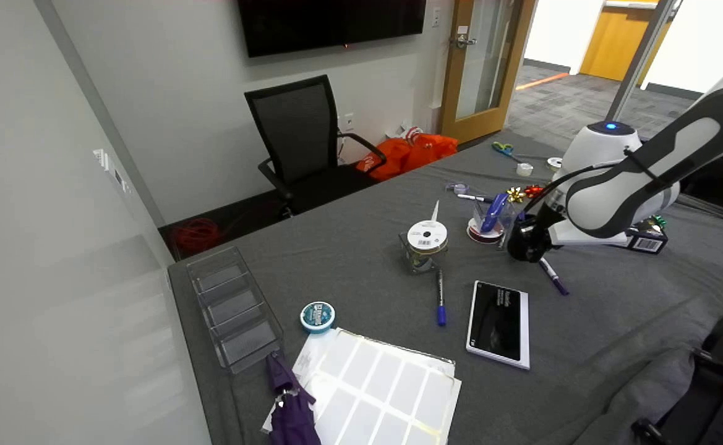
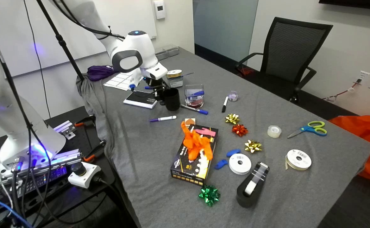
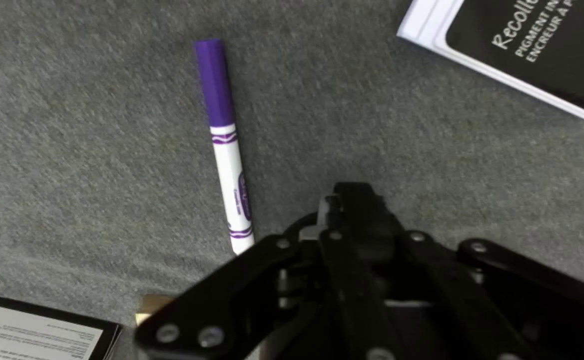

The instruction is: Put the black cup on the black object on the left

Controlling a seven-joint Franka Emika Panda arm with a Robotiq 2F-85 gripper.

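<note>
The black cup (image 1: pixel 524 242) is upright at my gripper's tips in both exterior views (image 2: pixel 172 100). My gripper (image 2: pixel 160 94) points down and is shut on the cup's side, seemingly at the handle. In the wrist view the fingers (image 3: pixel 344 210) are close together, and the cup is mostly hidden in dark shapes. I cannot tell whether the cup touches the table. The black object (image 1: pixel 497 321) is a flat black slab with a white border. It lies on the table beside the cup and also shows in the wrist view (image 3: pixel 536 55) at the upper right.
A purple marker (image 3: pixel 227 150) lies near the gripper. A clear container (image 2: pixel 194 96) with a blue item stands beside the cup. A ribbon roll (image 1: pixel 427 236) sits on another clear container. A blue marker (image 1: pixel 441 300) lies near the slab. A dark box (image 2: pixel 194 155) holds orange items.
</note>
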